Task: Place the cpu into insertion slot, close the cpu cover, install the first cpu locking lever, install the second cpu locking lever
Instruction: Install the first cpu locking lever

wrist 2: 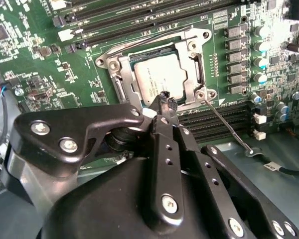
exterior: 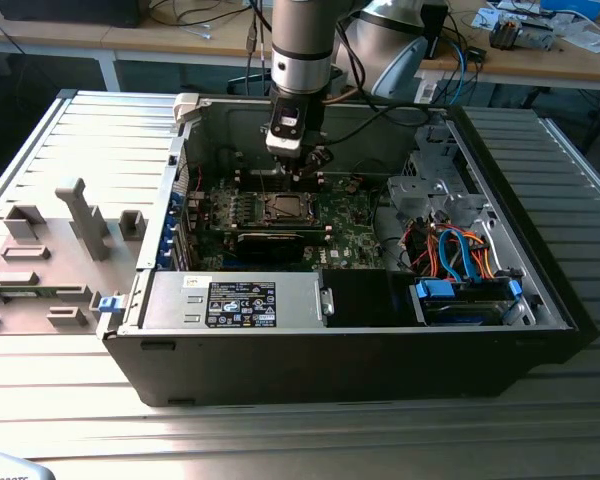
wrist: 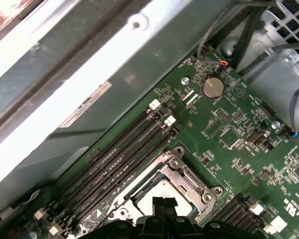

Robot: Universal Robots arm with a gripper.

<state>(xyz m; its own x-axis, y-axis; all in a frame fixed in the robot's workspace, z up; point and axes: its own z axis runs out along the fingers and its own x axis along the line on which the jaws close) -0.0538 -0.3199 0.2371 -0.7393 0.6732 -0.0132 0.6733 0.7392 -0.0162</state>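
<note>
The cpu [wrist 2: 159, 82], a silvery square chip, lies in the insertion slot [exterior: 285, 207] on the green board. The cpu cover [wrist 2: 191, 64], a metal frame with a window, lies flat around it. One thin wire lever [wrist 2: 224, 124] sticks out from the socket's corner across the board, unlatched. A second wire lever [wrist 2: 144, 40] runs along the socket's far edge. My gripper [wrist 2: 164, 99] hangs just above the socket's edge, its black fingertips [wrist: 158, 201] pressed together with nothing between them. In the exterior view the gripper [exterior: 292, 170] stands over the board inside the open case.
Long black memory slots [wrist: 124, 154] run beside the socket, close to the case wall [wrist: 89, 74]. A coin battery [wrist: 213, 87] sits on the board. A power supply [exterior: 240, 300] and drive bay with blue cables [exterior: 460, 260] fill the case front. Grey fixtures [exterior: 40, 250] stand at the exterior view's left.
</note>
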